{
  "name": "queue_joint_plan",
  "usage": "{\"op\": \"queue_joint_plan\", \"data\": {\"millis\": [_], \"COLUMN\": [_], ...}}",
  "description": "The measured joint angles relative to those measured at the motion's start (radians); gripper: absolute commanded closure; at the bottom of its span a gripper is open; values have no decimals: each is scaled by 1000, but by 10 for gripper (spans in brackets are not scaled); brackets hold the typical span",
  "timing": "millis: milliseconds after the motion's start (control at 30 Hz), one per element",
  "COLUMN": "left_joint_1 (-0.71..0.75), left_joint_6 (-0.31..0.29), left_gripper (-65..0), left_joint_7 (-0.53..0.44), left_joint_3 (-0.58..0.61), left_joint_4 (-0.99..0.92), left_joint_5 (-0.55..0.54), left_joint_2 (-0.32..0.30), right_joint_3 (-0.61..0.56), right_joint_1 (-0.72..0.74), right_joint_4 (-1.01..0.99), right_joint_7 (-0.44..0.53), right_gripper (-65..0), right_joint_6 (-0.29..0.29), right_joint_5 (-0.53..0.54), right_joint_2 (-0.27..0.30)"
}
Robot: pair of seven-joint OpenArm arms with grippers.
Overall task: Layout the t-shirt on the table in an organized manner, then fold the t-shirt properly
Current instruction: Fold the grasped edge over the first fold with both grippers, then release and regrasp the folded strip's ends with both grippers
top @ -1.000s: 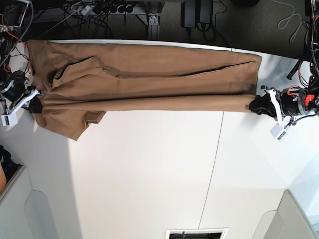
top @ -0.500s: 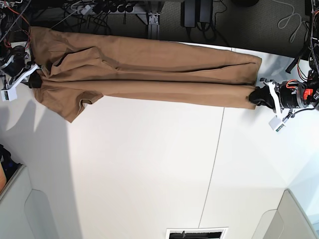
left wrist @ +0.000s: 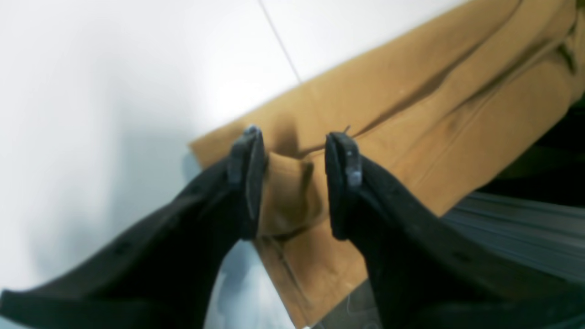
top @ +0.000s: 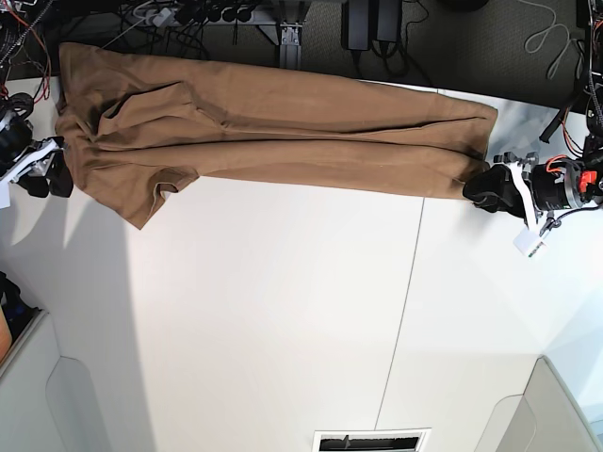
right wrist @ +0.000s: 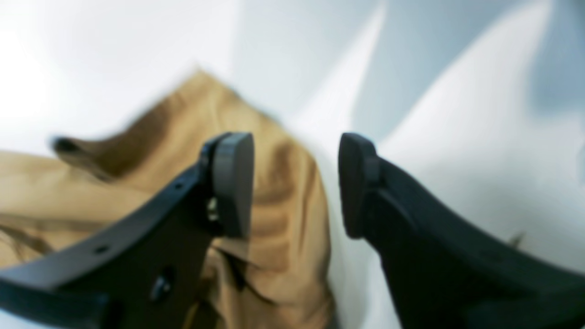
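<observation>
Both grippers stand with jaws parted. The left gripper (left wrist: 292, 146) straddles a fold of the t-shirt (top: 283, 132) without pinching it; the right gripper (right wrist: 295, 183) is beside the cloth's edge, gripping nothing. The shirt lies stretched in a band along the far edge of the table (top: 283, 320), some of it overhanging that edge. Layout seems unfinished: next, regrasp and spread it flat.

— Home or lab?
— Looks like a robotics lab: bare white desk (top: 283, 320) with a thin seam, loose red wiring (top: 19, 38) beside one arm, power strips and tangled cables (top: 188, 17) on dark carpet beyond the far edge.
— Anything else?
— Grey-white bins (top: 42, 395) at the desk's corners.
</observation>
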Motion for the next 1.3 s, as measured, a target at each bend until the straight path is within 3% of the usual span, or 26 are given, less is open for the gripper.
{"op": "queue_joint_plan", "data": {"millis": [67, 100, 133, 167, 300, 433, 667, 867, 1033, 1300], "left_joint_1": [-2, -1, -1, -1, -1, -1, -1, -1, -1, -2], "left_joint_6": [0, 0, 0, 0, 0, 0, 0, 0, 0, 0], "left_gripper": [-254, -254, -254, -254, -254, -254, -254, -254, -254, -254], "left_joint_7": [0, 0, 0, 0, 0, -1, -5, -11, -12, -125], "left_joint_3": [0, 0, 0, 0, 0, 0, 0, 0, 0, 0], "left_joint_4": [0, 0, 0, 0, 0, 0, 0, 0, 0, -1], "left_joint_5": [-1, 0, -1, 0, -1, -1, 0, 5, 34, 167], "left_joint_2": [-1, -1, -1, -1, 1, 1, 27, 80, 109, 112], "right_joint_3": [24, 33, 35, 35, 23, 3, -8, -93, -161, -182], "right_joint_1": [0, -2, -4, -10, -95, -210, -293, -235, -106, 61], "right_joint_4": [55, 77, 101, 124, 216, 266, 243, 108, -43, -172], "right_joint_7": [-58, -87, -121, -158, -172, -183, -154, -102, -49, -39], "right_gripper": [-269, -194, -61, 0, 0, 0, 0, 0, 0, 0], "right_joint_6": [0, 2, 1, 2, 29, 30, 30, 30, 40, 40], "right_joint_5": [26, 52, 71, 93, 159, 154, 84, -21, -20, -34], "right_joint_2": [0, 0, 0, 0, -27, -76, -97, -96, -93, -96]}}
